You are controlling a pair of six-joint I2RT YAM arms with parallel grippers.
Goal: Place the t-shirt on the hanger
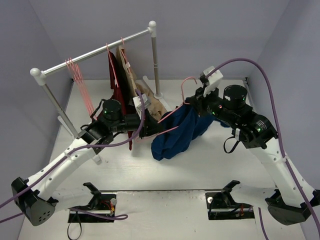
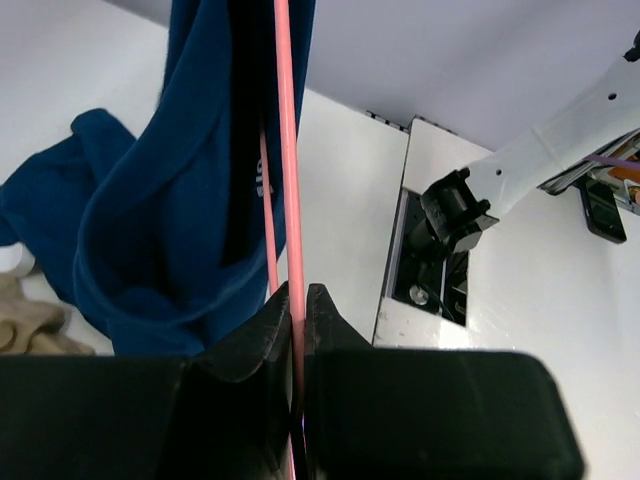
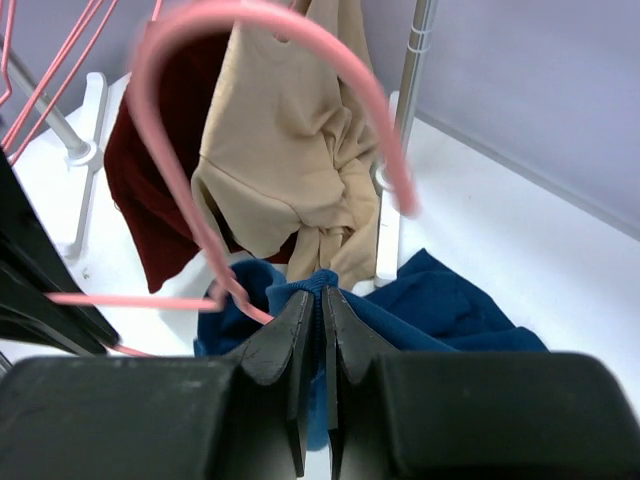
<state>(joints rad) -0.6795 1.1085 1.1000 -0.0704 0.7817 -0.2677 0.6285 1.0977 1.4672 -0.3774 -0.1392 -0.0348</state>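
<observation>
Your left claw (image 2: 297, 300) is clamped tight on the hanger (image 2: 288, 150) wire and your right claw (image 3: 322, 305) pinches the t-shirt (image 1: 175, 132) collar, with the hanger's long axis running left-right between them above the tabletop (image 1: 200, 167), its hook rising beside the right claw and the shirt drooping below.

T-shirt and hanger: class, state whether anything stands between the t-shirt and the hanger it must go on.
Nothing visible does. The t-shirt hangs against the hanger, whose pink wire runs along its folds. The left tool pinches that wire, and the right tool pinches blue cloth beside the base of the hook.
</observation>
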